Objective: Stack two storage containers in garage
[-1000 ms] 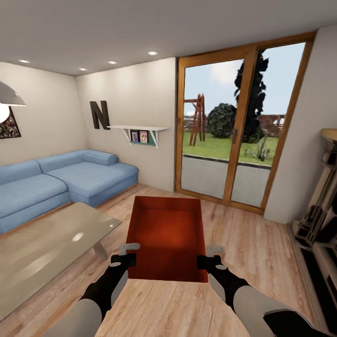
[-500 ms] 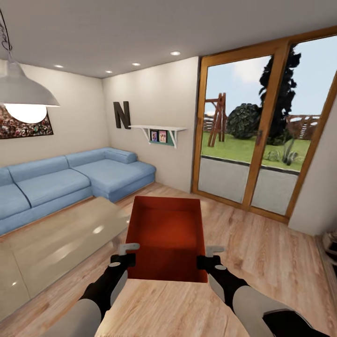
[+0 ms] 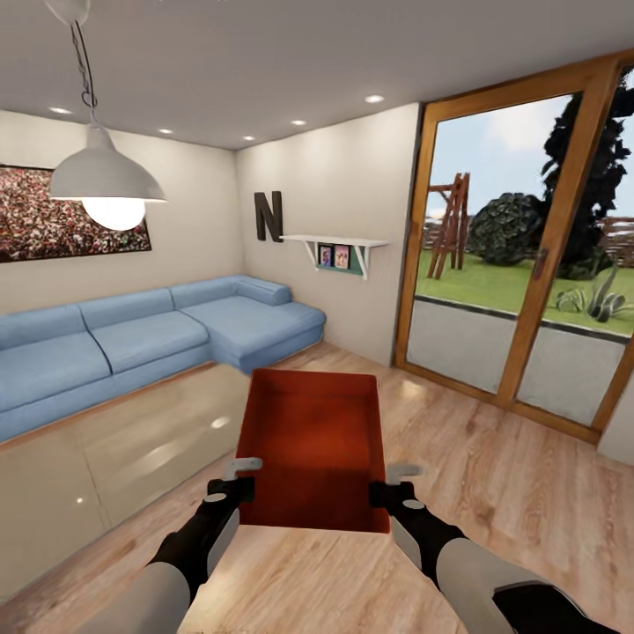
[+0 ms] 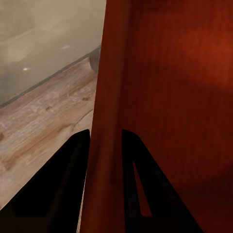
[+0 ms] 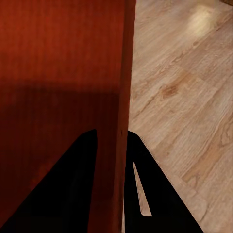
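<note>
Above the wood floor (image 3: 493,493), we hold one storage container (image 3: 313,449): left gripper (image 3: 238,480) and right gripper (image 3: 394,484) each pinch a side wall.

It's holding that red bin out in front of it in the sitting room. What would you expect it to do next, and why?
Probably keep both grips and turn toward a way out. The left gripper and right gripper each pinch a side wall of the storage container, held above the wood-plank floor. Ahead stand the sofa and glass doors; no garage is in sight.
</note>
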Robot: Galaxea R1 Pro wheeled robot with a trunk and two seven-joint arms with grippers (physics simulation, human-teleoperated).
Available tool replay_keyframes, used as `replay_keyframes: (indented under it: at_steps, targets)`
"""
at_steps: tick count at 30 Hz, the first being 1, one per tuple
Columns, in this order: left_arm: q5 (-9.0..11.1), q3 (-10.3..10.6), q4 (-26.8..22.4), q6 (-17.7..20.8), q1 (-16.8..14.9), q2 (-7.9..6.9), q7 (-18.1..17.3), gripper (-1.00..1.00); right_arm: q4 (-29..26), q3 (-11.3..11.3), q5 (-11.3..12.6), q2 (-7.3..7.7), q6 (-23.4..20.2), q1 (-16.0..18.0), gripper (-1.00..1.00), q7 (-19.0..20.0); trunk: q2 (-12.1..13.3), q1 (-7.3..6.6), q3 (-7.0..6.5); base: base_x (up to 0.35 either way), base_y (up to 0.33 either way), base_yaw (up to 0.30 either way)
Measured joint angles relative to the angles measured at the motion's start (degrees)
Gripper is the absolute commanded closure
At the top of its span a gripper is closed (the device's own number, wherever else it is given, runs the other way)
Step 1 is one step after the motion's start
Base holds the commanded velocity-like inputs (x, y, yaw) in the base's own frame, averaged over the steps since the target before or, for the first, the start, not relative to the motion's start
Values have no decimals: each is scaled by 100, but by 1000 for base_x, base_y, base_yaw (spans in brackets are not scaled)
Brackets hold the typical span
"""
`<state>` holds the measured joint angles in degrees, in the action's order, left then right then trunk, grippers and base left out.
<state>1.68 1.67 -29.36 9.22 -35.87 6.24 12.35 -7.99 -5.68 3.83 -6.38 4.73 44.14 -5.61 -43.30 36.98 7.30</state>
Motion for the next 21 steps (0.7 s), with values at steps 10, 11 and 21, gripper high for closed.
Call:
replay_keyframes:
  at_steps: [10, 11, 21]
  targets:
    - [0, -2, 0, 0, 1, 0, -2, 100, -1, -1, 0, -1, -2, 0, 100, -4, 0, 0, 0, 0, 0, 272]
    - [0, -2, 0, 0, 1, 0, -2, 100, -1, -1, 0, -1, -2, 0, 100, -4, 0, 0, 0, 0, 0, 272]
    - [0, -2, 0, 0, 1, 0, -2, 100, -1, -1, 0, -1, -2, 0, 100, -4, 0, 0, 0, 0, 0, 272]
